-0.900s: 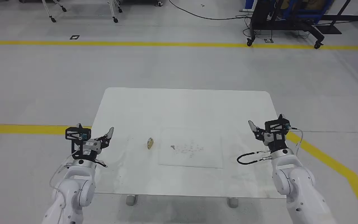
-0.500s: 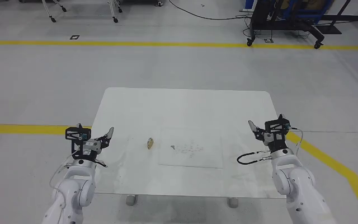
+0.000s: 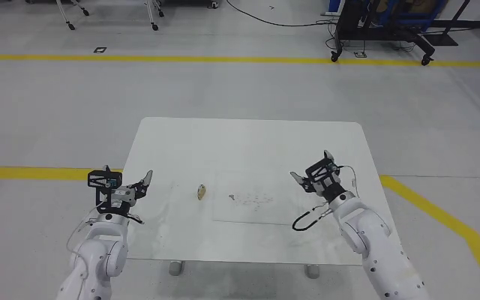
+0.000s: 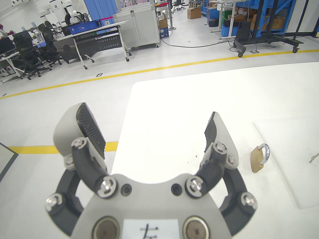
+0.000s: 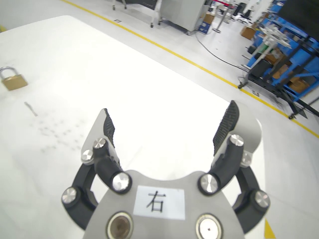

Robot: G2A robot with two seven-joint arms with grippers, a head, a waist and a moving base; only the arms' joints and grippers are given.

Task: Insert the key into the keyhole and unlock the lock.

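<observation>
1. Hovering at the table's (image 3: 247, 142) left edge, the left gripper (image 3: 127, 177) points forward along it toward the far side, its claw spread wide and gripping nothing.
2. The right gripper (image 3: 310, 171) hangs over the table just beside the right edge of a clear mat (image 3: 277, 214). Its claw is likewise wide apart and empty, and a black cable (image 3: 307, 217) loops from its forearm.
3. The left wrist view shows what the top view does not. One ribbed pad of the left gripper (image 4: 149, 120) sits over the floor with its yellow line, and the other sits over the white tabletop.
4. The right wrist view brings the right gripper (image 5: 169, 115) close. Both ribbed pads stand over bare white tabletop, pointing toward the table's far side, with the lock and key well off to the left.
5. The padlock (image 3: 201, 191) stands upright on the table, just beside the mat's left edge and between the two arms, nearer the left one.
6. In the left wrist view the padlock (image 4: 259, 159) shows a brass body and a silver shackle that curves toward the mat (image 4: 286, 175).
7. In the right wrist view the padlock (image 5: 12, 79) stands with its shackle arched over the body, apparently seated shut.
8. The key (image 3: 232, 197) lies on the mat near its left edge, close to the padlock but not touching it.
9. Up close, the key (image 5: 31, 108) is a thin grey sliver beside a scatter of faint dark specks on the mat.
</observation>
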